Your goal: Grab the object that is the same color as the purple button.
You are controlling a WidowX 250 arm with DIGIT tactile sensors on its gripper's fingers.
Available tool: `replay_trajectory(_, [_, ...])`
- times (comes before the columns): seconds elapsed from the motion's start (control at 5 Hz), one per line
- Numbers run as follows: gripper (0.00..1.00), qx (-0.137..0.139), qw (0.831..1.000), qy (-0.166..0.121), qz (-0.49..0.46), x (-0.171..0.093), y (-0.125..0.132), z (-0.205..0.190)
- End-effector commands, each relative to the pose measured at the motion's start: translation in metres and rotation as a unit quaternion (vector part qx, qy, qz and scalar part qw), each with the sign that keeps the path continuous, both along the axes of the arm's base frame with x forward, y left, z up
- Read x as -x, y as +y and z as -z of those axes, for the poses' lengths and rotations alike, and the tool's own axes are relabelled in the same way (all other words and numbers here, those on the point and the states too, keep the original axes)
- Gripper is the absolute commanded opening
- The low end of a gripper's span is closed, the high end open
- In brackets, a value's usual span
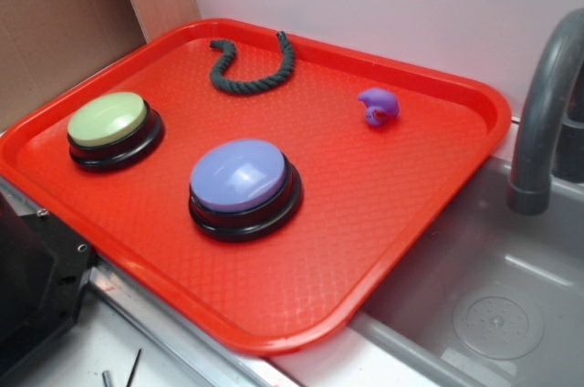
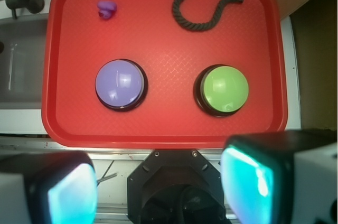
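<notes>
End effector [image 2: 158, 187] seen only in the wrist view: two pale finger pads [image 2: 248, 182] at the bottom edge of the frame, set wide apart, nothing between them, so it stands open. It hangs high above the near edge of the red tray [image 2: 163, 129], touching nothing.

Purple rubber duck: sits on the tray, far ahead of the end effector and to its left, near the tray's far left corner; alone, well apart from all else. Same piece in the exterior view [image 1: 378, 106].

Purple button [image 2: 120, 84]: ahead and slightly left of the end effector, upright on its black base. Green button [image 2: 224, 90]: ahead and slightly right, beside the purple one but apart.

Dark green rope [image 2: 203, 8]: curved, far ahead to the right, near the tray's far rim.

Grey sink [image 1: 493, 305] and faucet [image 1: 546, 113] lie beyond the tray's left side.
</notes>
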State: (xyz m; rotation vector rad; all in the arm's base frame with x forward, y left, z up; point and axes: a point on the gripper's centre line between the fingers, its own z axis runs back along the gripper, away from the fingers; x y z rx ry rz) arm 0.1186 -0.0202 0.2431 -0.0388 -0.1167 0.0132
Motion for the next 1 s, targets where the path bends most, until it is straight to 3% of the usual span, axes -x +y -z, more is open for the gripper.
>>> replay_trajectory(0.0, [1.00, 0.000, 1.000, 0.000, 0.000, 0.000, 0.000, 0.000])
replay_trajectory(0.2, [1.00, 0.029, 0.996, 0.015, -0.086, -0.012, 0.006, 0.001])
replay_trajectory(0.4, [1.00, 0.048, 0.978, 0.024, -0.202, -0.031, 0.004, 0.005])
replay_trajectory(0.8, [1.00, 0.080, 0.912, 0.006, -0.403, -0.089, -0.023, 0.038])
